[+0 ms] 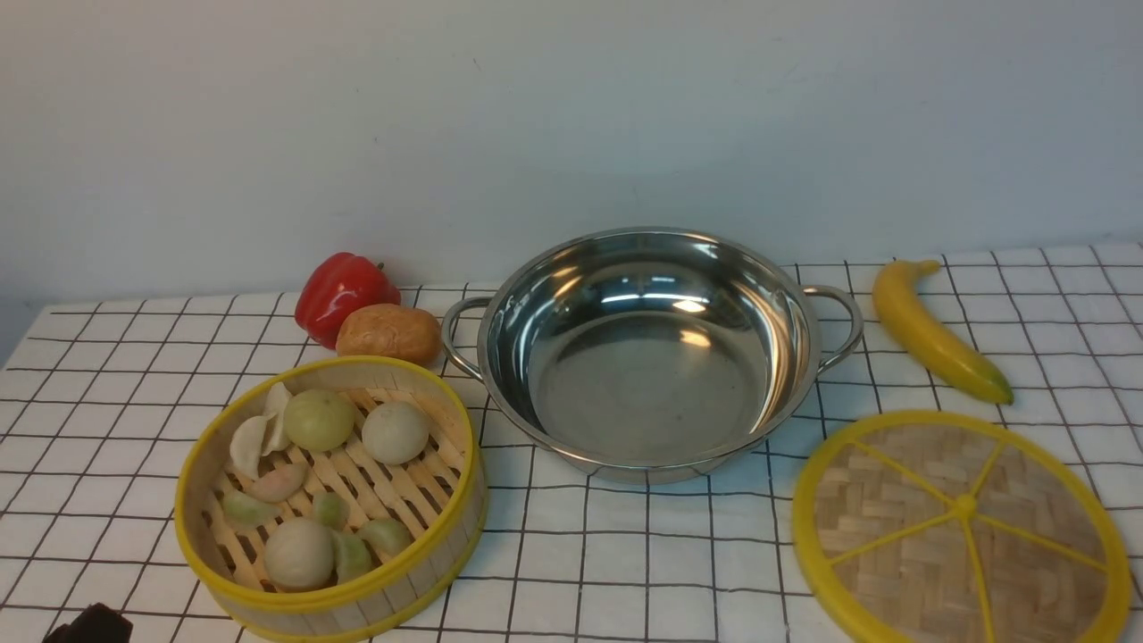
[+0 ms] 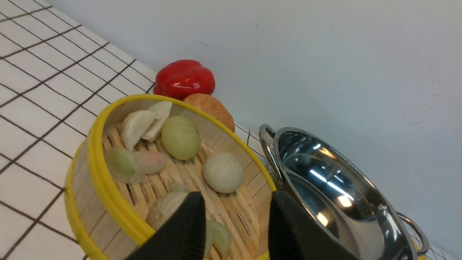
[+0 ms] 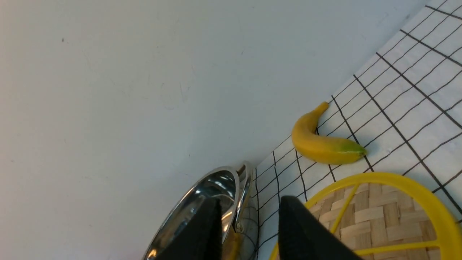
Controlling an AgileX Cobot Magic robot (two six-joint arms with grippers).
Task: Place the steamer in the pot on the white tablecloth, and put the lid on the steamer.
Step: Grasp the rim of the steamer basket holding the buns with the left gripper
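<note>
Front view, left side: a round bamboo steamer [image 1: 435, 561] with yellow rims is sitting on the white grid-lined tablecloth [image 1: 625, 554], just beside the pot but outside it, and is carrying pale toy buns [image 1: 396, 432] and dumplings on its slatted floor
Front view, middle: a wide shiny stainless-steel pot [image 1: 643, 384] with two loop handles is standing empty
Front view, right side: a flat woven-bamboo lid [image 1: 960, 527] with yellow rim and spokes is lying on the cloth, near the pot but apart from it
Front view, background: a glossy red pepper [image 1: 342, 290] and a brown bread roll [image 1: 389, 333] are resting behind the steamer, and a yellow banana [image 1: 933, 332] is lying beyond the lid
Left wrist view, tool: the black left gripper [image 2: 234, 231] is hovering short of the steamer, on its near side, jaws standing apart and gripping nothing
Left wrist view, handling: the steamer is looking light, stiff and thin-walled; pinching the wall with one finger inside and one outside seems the best hold, kept level because the loose buns would roll
Right wrist view, tool: the black right gripper [image 3: 249, 231] is hanging in the air short of the pot and the lid, jaws parted and empty
Right wrist view, handling: the lid is looking light and rigid but is lying flush on soft cloth, so its raised yellow rim is probably offering the only edge to take
</note>
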